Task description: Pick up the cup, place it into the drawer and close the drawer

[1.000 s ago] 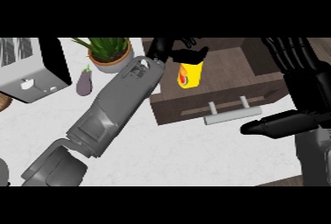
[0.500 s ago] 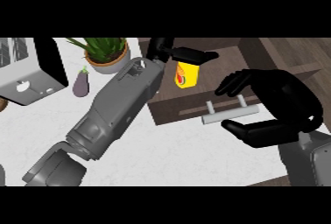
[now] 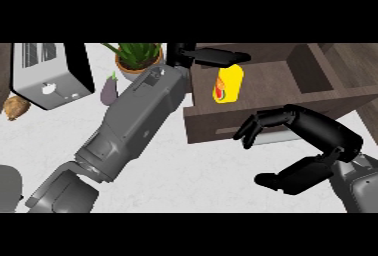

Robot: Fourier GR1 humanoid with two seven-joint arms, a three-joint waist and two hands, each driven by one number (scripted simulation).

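Two black hands, each on a grey forearm, entered from the hands outward. Left hand (image 3: 210,55): at the top of the view, lying across the upper end of the cup (image 3: 229,85) and touching it; whether it grips the cup or only rests on it cannot be told. Cup: yellow with a red mark on its side, slightly tilted, inside the outline of the open drawer (image 3: 310,85) near its left wall; whether it stands on the drawer's bottom cannot be told. Right hand (image 3: 310,135): spread wide and holding nothing, its fingers (image 3: 251,127) bent down over the drawer front (image 3: 210,125), the thumb (image 3: 284,179) well apart from them below, over the counter (image 3: 199,185). Drawer: dark brown wood, pulled out over the white counter, with a partition on its right side. Left forearm (image 3: 133,125): runs diagonally from the lower left up to the drawer's left corner. Further left, on the counter: one purple eggplant (image 3: 109,91) just beside that forearm, one potted plant (image 3: 136,57) behind the eggplant, one silver toaster (image 3: 48,75) left of both, and one brown onion near the left edge.
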